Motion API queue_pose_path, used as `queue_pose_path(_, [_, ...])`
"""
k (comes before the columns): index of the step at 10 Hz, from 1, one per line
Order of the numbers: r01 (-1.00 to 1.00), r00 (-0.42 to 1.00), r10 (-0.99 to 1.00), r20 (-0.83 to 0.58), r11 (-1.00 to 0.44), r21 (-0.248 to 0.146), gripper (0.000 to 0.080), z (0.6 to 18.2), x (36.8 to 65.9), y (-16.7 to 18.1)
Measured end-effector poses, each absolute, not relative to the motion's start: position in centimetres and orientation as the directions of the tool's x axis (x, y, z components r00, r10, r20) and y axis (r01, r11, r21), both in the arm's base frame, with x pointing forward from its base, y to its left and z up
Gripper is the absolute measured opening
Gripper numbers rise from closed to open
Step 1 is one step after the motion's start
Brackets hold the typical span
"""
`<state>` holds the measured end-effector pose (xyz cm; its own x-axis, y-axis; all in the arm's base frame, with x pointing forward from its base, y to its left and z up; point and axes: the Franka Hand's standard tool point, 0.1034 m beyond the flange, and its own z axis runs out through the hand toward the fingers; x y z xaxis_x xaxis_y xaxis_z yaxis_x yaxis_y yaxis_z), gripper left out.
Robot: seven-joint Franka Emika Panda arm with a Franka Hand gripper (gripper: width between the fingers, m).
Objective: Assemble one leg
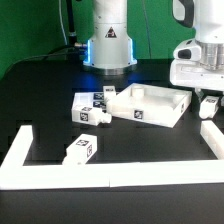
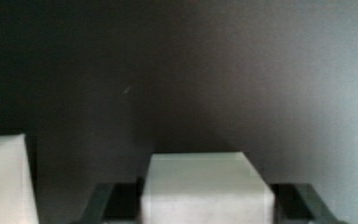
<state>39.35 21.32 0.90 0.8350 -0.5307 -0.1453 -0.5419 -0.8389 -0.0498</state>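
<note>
The robot's gripper hangs at the exterior view's right, its jaws seemingly closed on a small stubby white tagged leg above the black tabletop. A shallow hold could let the leg twist, or it could clip the nearby large flat white raised-rim panel and spoil alignment.

I am seeing open black table lying free on the exterior view's left, inside the white fence. The rimmed panel is blocking the middle, with a pair of legs crowding just beside it and a third leg sitting near the fence. On the right, the gripper is hanging over a fourth leg. The gap there between panel and fence is looking tight, though I may be misjudging it.
</note>
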Motion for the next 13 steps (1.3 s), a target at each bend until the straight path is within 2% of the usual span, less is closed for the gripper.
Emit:
queue_pose_path(7, [-0.527, 0.846, -0.516, -0.138, -0.848, -0.058, 0.0287, 0.9, 39.1, 21.9])
queue_pose_path(8, [-0.526, 0.846, -0.516, -0.138, -0.848, -0.058, 0.0468, 0.9, 39.1, 21.9])
queue_pose_path(9, [-0.526, 0.846, -0.516, -0.138, -0.848, -0.058, 0.0585, 0.9, 39.1, 21.9])
queue_pose_path(10, [-0.521, 0.849, -0.510, -0.139, -0.851, -0.058, 0.0585, 1.0, 39.1, 21.8])
queue_pose_path(11, [-0.511, 0.855, -0.499, -0.141, -0.857, -0.061, 0.0636, 2.0, 39.4, 21.3])
queue_pose_path(13, [-0.492, 0.868, -0.480, -0.126, -0.866, -0.088, 0.0646, 5.3, 39.6, 19.0])
